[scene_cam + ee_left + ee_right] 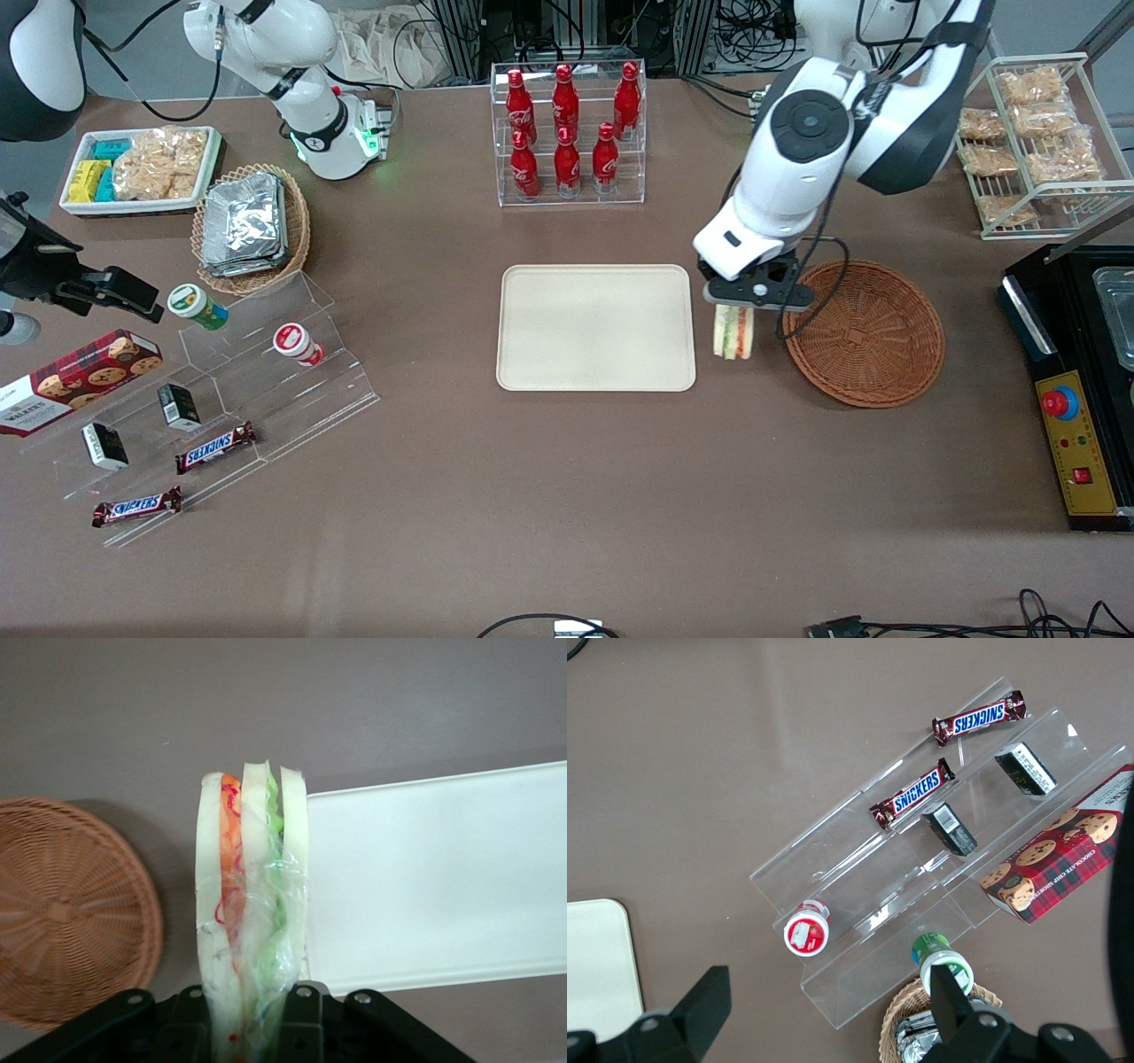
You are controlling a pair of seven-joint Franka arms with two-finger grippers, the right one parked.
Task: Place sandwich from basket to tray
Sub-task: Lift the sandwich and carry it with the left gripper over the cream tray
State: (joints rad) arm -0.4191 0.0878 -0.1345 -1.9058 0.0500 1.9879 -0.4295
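Note:
My gripper point(742, 303) is shut on the sandwich point(733, 333), a wrapped wedge of pale bread with green, red and orange filling. The sandwich hangs from the fingers above the bare table, in the gap between the reddish-brown wicker basket point(873, 341) and the cream tray point(595, 328). In the left wrist view the sandwich point(252, 904) sticks out from between the black fingers point(306, 1019), with the basket point(66, 912) on one side and the tray point(443, 886) on the other. Both basket and tray hold nothing.
A clear rack of red bottles point(567, 124) stands farther from the front camera than the tray. A wire rack of snack packs point(1032, 142) and a black control box point(1076, 390) sit at the working arm's end. Acrylic steps with snacks point(221, 390) lie toward the parked arm's end.

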